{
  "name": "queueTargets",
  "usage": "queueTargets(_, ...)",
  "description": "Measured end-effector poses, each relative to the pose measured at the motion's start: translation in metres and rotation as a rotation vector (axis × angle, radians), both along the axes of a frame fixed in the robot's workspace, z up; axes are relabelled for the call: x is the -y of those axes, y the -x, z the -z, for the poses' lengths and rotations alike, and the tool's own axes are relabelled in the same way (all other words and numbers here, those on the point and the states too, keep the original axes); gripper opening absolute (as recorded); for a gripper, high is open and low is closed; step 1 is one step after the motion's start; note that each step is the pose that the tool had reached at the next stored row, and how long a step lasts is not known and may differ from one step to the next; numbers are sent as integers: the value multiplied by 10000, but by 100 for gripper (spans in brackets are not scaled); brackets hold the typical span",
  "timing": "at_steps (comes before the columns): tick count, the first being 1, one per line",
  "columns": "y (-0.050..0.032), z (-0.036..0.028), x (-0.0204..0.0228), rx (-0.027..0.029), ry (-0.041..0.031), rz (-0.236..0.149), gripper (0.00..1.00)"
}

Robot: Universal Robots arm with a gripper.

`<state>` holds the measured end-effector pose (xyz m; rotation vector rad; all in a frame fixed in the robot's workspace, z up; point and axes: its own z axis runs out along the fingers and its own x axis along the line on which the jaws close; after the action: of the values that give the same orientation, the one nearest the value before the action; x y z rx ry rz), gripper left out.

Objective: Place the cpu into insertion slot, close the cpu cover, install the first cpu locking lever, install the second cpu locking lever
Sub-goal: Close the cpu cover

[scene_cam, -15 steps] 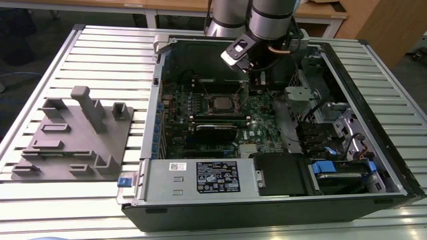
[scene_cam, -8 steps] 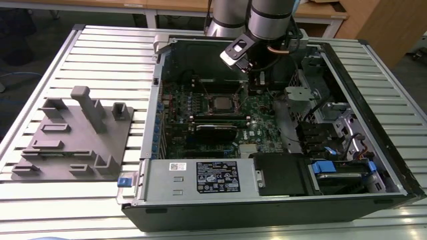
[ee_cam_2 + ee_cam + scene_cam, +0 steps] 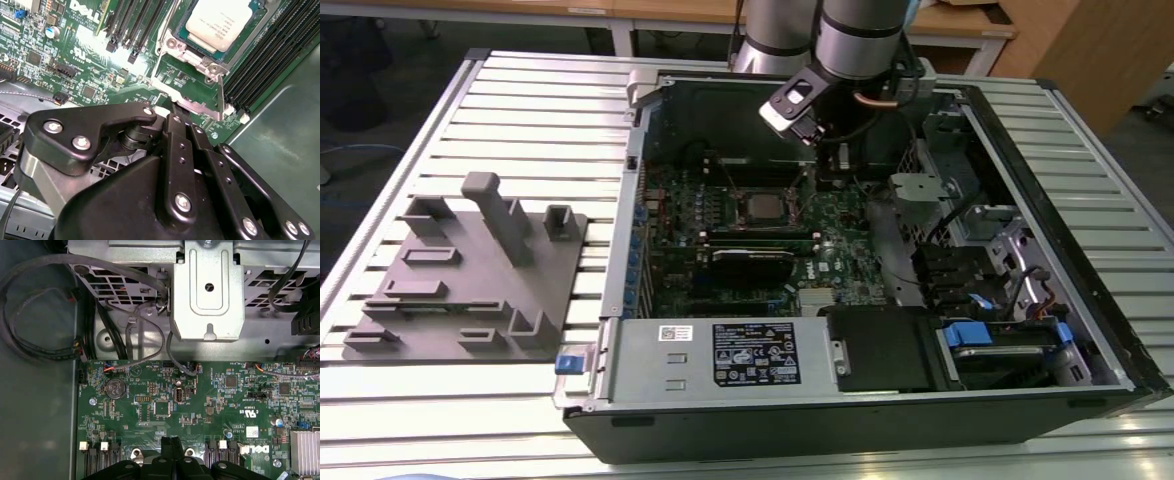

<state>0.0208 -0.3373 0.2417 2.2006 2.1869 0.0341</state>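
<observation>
In the exterior view my gripper hangs inside the open computer case, just to the right of the insertion slot. The cpu lies in that slot, its silver-grey top showing. The cpu cover stands open as a silvery frame beside it. Its thin silvery side arms run from the socket to a flat metal end. My gripper is shut, its black fingertips right at that flat end; they do not pinch it. In the first wrist view the shut gripper hovers over the green board.
Long black memory slots flank the socket. A grey power-supply box fills the case front, and a black block sits near the socket. A metal bracket and cables border the board. A grey fixture stands outside on the slatted table.
</observation>
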Motion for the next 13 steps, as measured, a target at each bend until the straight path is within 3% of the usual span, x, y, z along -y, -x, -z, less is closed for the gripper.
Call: queueTargets(13, 129, 4, 0, 5, -9, -1, 10)
